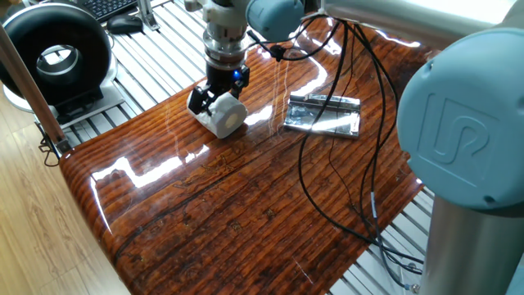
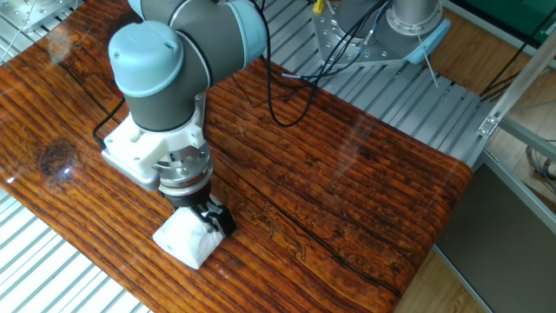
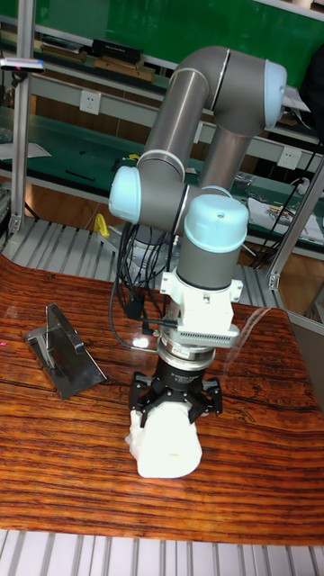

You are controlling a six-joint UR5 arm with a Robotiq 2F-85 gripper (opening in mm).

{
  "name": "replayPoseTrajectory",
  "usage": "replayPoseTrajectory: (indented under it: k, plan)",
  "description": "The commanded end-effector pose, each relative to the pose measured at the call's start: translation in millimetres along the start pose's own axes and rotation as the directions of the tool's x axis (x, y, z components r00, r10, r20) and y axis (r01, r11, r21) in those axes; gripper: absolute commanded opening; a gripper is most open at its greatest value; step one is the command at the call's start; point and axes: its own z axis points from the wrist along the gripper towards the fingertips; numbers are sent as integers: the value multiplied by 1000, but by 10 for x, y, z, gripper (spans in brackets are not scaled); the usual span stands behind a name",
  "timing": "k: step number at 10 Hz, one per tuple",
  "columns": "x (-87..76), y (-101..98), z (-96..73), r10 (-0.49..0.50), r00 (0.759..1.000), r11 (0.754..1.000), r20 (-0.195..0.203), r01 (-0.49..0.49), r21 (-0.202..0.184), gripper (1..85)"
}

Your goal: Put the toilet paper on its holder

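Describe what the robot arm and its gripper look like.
The arm has grey metal tube links and light-blue joint caps, one embossed with a UR logo. A white wrist block sits above the black two-finger gripper, which shows a small blue light. Black cables hang from it.
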Motion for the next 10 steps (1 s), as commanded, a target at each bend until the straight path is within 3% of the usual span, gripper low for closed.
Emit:
replayPoseTrajectory:
  k: [1, 2, 4, 7, 9, 10]
  plan:
    - [-22, -179, -91, 8, 1000, 1000, -5, -8, 20, 563]
    - [-26, -233, -90, 29, 1000, 998, -2, -28, 48, 497]
    - [-91, -197, -38, 71, 997, 995, 21, -72, 67, 343]
    - [-97, -210, -105, 108, 994, 989, 9, -108, 101, 240]
    - [-157, -195, -183, 157, 987, 980, 18, -158, 118, 90]
    - [-171, -185, -200, 161, 987, 980, 18, -163, 118, 63]
